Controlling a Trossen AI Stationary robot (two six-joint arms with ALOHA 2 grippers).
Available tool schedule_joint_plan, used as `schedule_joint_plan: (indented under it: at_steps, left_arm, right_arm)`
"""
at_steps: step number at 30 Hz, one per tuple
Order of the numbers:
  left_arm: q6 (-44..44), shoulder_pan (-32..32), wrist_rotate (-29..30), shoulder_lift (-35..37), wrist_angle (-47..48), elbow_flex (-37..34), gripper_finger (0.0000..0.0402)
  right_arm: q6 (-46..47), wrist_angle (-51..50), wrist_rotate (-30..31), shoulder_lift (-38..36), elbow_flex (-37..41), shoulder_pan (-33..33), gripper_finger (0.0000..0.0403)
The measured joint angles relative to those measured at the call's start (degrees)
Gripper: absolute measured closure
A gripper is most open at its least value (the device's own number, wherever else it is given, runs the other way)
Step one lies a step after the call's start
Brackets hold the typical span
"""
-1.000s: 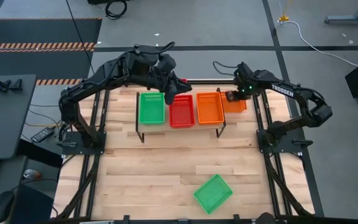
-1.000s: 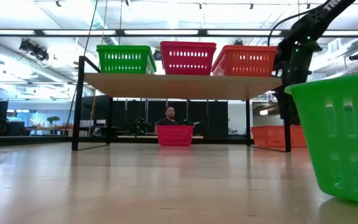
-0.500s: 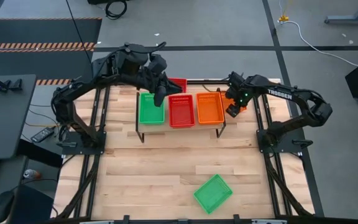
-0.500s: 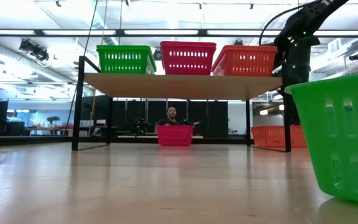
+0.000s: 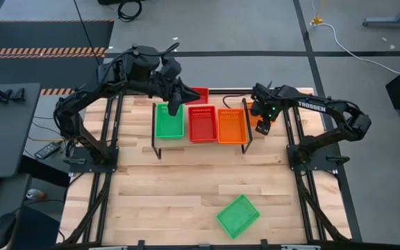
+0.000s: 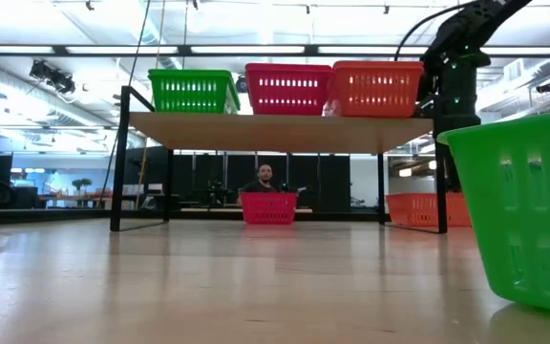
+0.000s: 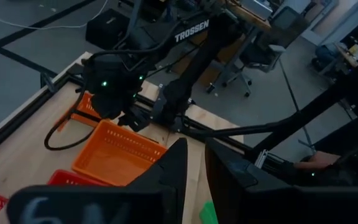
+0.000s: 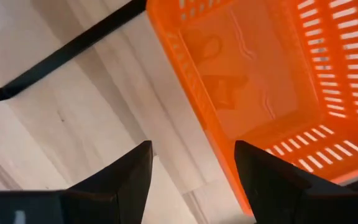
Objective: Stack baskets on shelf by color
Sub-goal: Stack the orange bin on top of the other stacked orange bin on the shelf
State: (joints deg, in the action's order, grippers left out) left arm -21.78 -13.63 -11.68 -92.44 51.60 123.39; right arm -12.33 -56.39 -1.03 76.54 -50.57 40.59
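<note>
Right gripper point(image 5: 259, 114): upper right of centre in the high view, at the right end of the shelf; fingers point(image 8: 123, 180) spread apart, clamped on nothing.
Left gripper point(image 5: 174, 105): upper centre of the high view, over the far edge of the green basket on the shelf; fingers point(image 7: 173, 171) close together with a narrow gap, holding nothing.
Shelf point(image 6: 275, 131): upper middle of the high view; light-wood plank on black legs.
Baskets on shelf: green basket point(image 5: 169, 120) at left, red basket point(image 5: 202, 123) in the middle, orange basket point(image 5: 231, 126) at right, side by side, red and orange touching.
Second red basket point(image 5: 198, 93): on the table behind the shelf, partly hidden by the left arm; seen under the plank in the low view.
Second orange basket point(image 6: 418, 209): on the table at the right end of the shelf, mostly hidden by the right gripper in the high view.
Loose green basket point(image 5: 238, 215): lower centre of the high view, turned at an angle, well apart from the shelf.
Table point(image 5: 165, 194): slatted wood, under everything listed.
</note>
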Motion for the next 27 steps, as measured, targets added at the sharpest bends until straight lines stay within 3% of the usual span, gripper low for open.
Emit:
schedule_joint_plan:
  at_steps: [8,18,22,27]
  left_arm:
    - [-0.1,0.4,0.0,0.0,0.8,0.0,0.0340]
    - [-0.1,0.4,0.0,0.0,0.8,0.0,0.0346]
    - [-0.1,0.3,0.0,0.0,0.8,0.0,0.0345]
    - [-0.5,1.2,0.1,0.0,1.9,0.0,0.0349]
  right_arm:
    - [0.5,2.5,0.4,0.7,1.3,1.7,0.0170]
    - [10.5,9.2,5.5,4.2,8.5,4.0,0.0175]
    - [14.0,11.6,6.2,4.2,9.1,5.9,0.0208]
    - [19.5,14.1,7.8,4.3,9.1,9.5,0.0294]
